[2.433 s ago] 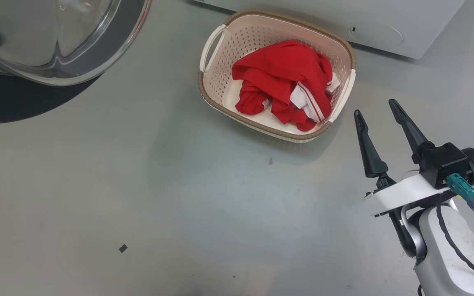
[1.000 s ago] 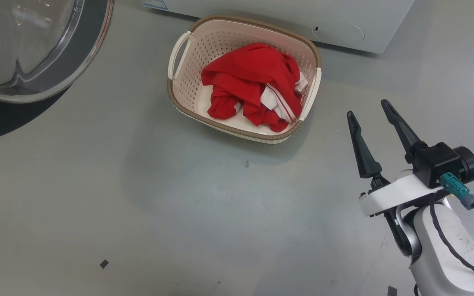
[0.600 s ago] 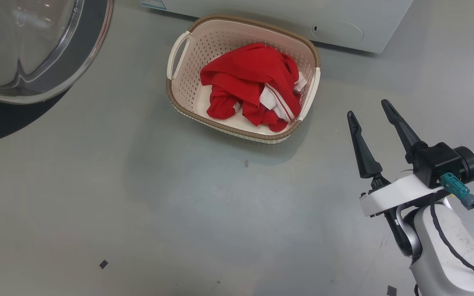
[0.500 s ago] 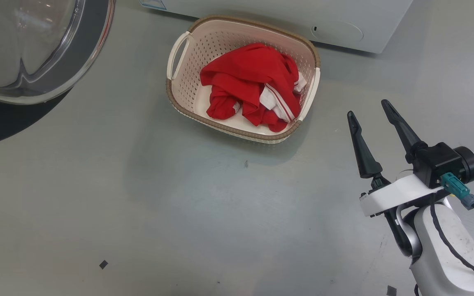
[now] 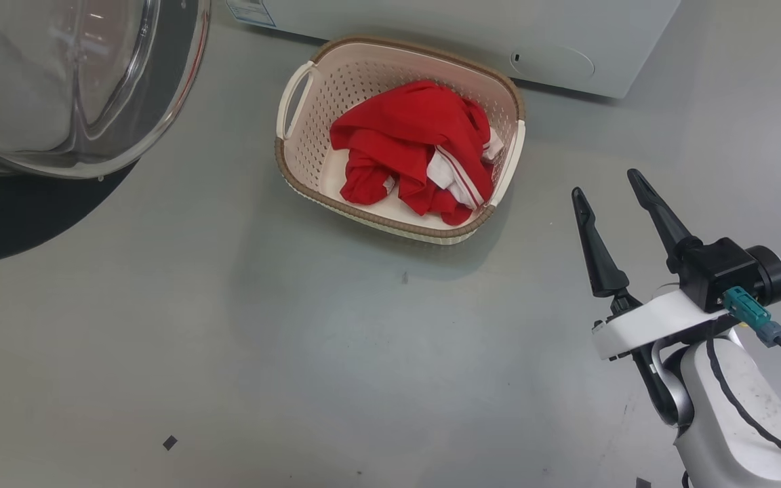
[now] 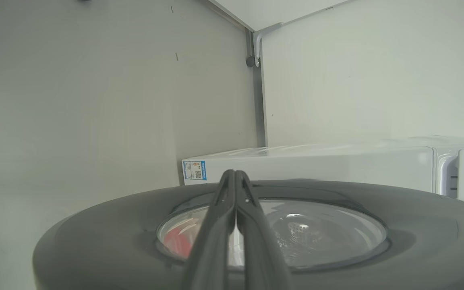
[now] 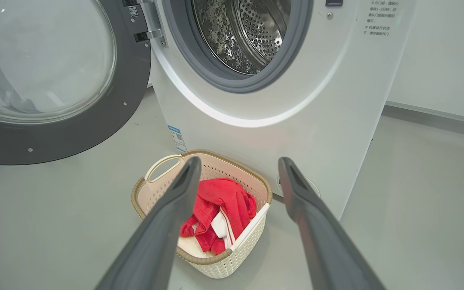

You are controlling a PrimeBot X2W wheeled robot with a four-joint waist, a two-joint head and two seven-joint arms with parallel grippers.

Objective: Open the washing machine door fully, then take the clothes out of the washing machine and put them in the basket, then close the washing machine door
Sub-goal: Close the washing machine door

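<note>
The clothes (image 5: pixel 417 146) lie heaped in the basket (image 5: pixel 293 102), which stands on the floor (image 5: pixel 228 339) just before the front of the washing machine (image 5: pixel 472 27). The washing machine door (image 5: pixel 187 54) hangs wide open at the left. The right gripper (image 5: pixel 605 184) hovers released, fingers spread, near the basket's right side. The left gripper (image 6: pixel 232 174) is clenched on nothing, pointing across the door's outer face.
</note>
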